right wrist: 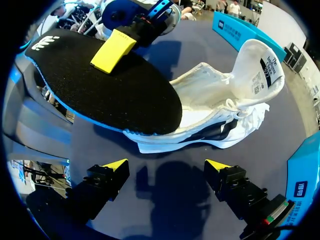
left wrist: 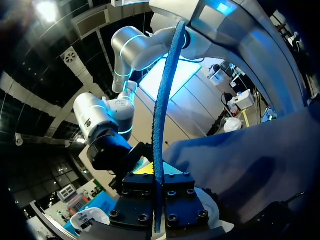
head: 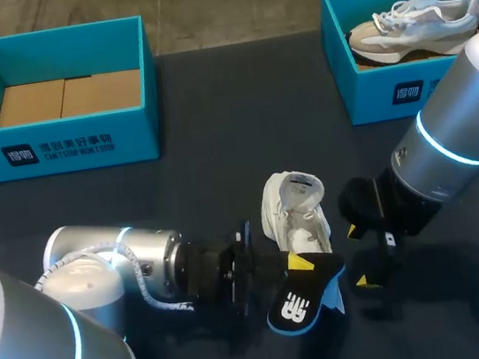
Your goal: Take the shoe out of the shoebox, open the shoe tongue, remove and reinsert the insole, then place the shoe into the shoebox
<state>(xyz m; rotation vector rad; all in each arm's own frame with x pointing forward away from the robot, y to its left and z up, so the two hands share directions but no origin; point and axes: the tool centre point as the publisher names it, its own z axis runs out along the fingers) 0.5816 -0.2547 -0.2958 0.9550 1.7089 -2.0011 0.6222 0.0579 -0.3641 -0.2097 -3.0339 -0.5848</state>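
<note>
**White shoe** [head: 296, 216] lies on the dark table [head: 195, 177], outside both boxes, with its labelled tongue [right wrist: 261, 62] raised.

**Left end effector** [head: 298, 265], at the near end of the shoe, is closed on the black, blue-edged insole [head: 305, 300]. One yellow fingertip [right wrist: 113, 50] presses the insole's upper face. The left wrist view shows the insole edge-on, pinched between the two finger blocks. The insole overlaps the shoe's near end; whether they touch cannot be told.

**Right end effector** [right wrist: 166, 165] hangs just beside the shoe on the robot's right, with its fingers spread wide apart and nothing between them.

**Boxes.** Beyond the shoe to the left stands a teal box [head: 56, 143] holding cardboard [head: 67, 96]. Beyond the shoe to the right, a second teal box [head: 388, 92] holds a grey-white second shoe [head: 418, 22].
</note>
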